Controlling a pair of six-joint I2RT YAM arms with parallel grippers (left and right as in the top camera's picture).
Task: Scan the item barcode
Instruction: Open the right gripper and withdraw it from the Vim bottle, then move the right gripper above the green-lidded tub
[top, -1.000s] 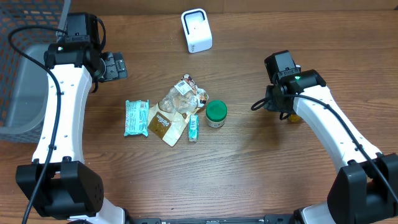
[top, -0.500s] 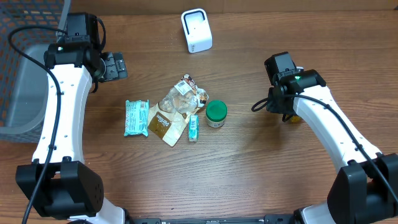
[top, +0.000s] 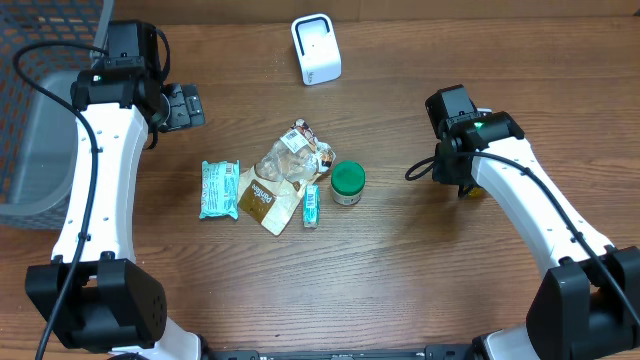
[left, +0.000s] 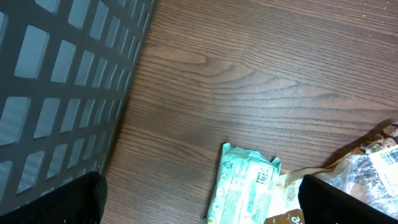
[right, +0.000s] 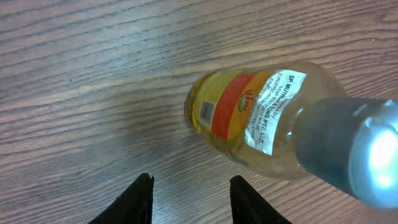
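A bottle of yellow liquid (right: 249, 118) with a red and yellow label stands on the wood, seen from above in the right wrist view. My right gripper (right: 193, 182) hangs just beside it, open, with only bare table between the fingers. From overhead the bottle is almost wholly hidden under the right wrist (top: 455, 150). The white scanner (top: 316, 48) stands at the back centre. My left gripper (top: 185, 105) is wide open at the back left, holding nothing. The left wrist view shows the left gripper (left: 200, 186) high over a teal packet (left: 245, 186).
In the table's middle lie a teal packet (top: 219, 189), a clear bag with a brown label (top: 280, 175), a small teal bar (top: 312, 205) and a green-lidded jar (top: 348, 182). A grey mesh basket (top: 30, 120) fills the left edge.
The right wrist has edged slightly to the right and covers more of the yellow bottle. The left arm has not moved.
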